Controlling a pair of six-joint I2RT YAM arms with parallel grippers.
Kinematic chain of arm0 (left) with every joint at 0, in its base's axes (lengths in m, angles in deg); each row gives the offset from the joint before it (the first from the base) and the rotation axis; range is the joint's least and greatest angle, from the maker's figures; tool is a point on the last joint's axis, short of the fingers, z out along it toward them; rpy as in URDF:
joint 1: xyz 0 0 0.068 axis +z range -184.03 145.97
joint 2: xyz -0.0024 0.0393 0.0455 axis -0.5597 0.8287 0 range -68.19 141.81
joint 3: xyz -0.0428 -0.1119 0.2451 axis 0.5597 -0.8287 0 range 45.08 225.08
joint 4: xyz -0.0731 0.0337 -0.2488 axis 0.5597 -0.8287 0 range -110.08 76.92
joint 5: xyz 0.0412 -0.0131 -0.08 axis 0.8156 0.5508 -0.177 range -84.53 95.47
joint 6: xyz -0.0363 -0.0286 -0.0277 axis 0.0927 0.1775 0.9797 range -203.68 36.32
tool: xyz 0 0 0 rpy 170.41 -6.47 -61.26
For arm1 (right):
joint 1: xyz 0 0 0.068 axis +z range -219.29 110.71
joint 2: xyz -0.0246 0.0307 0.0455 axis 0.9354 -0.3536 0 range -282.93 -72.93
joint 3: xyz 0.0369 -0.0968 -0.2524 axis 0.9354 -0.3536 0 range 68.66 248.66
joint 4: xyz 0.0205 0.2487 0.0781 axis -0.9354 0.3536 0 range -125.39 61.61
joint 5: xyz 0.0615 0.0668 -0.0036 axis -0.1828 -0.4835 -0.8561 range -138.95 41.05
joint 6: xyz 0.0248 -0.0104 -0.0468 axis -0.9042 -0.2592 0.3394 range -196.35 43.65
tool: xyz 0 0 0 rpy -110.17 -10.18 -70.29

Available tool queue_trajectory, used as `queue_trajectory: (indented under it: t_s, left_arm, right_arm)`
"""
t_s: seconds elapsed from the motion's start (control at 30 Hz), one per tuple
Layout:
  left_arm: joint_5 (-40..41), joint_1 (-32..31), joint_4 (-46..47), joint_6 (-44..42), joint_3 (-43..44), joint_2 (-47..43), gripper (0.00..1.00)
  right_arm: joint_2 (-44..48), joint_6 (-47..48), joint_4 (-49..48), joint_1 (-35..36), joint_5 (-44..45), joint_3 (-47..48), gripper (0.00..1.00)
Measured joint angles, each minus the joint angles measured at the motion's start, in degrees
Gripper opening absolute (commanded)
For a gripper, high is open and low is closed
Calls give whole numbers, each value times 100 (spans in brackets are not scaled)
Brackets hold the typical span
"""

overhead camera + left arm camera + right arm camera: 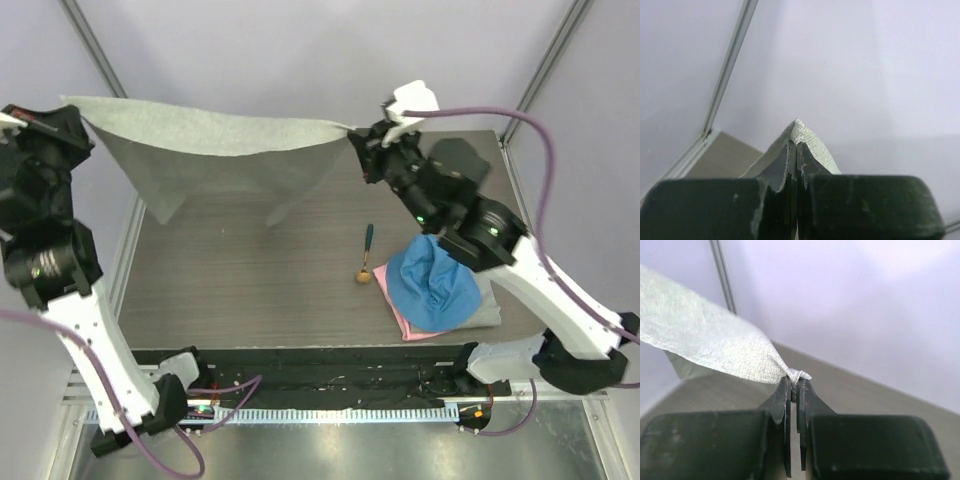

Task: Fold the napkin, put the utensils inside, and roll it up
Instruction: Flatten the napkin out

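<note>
Holds the napkin [215, 150] up off the tabletop [250, 285], stretched by its top edge between both arms at the far side. Pinches the far-left corner in the left gripper [80, 118]; in the left wrist view, shows both fingers pressed together with a peak of grey fabric poking out between them. Pinches the opposite corner in the right gripper [357, 138], jaws likewise closed on a small bunched tip of cloth. Hangs below that taut edge in two loose pointed folds, lower tips close to the tabletop; cannot tell whether touching. Notes the spoon [365, 256] lying flat on the tabletop, right of centre, gold bowl toward the arm bases, green handle pointing away, well apart from the napkin. Notes a blue cloth [432, 285] bunched just right of the spoon, on top of a pink cloth [393, 303], partly under the right arm.
</note>
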Motion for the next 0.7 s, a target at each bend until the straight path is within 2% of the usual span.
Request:
queue_trajectory:
  t_s: [0.2, 0.3, 0.37, 0.5, 0.7]
  left_arm:
    - [304, -2, -662, -348, 1397, -485, 0]
    - [417, 0, -861, -557, 1969, -621, 0]
    - [420, 0, -898, -601, 2055, -649, 0]
    - [304, -2, -911, -605, 1718, -522, 0]
    - [-74, -55, -577, -577, 297, 785, 0]
  right_arm:
    - [1021, 146, -321, 219, -243, -55, 1]
    - [1196, 92, -374, 223, -442, -90, 1]
    - [1185, 31, -391, 227, -476, -74, 1]
    - [758, -9, -374, 74, -330, 232, 1]
    - [-835, -621, -452, -1600, -1250, 774, 1]
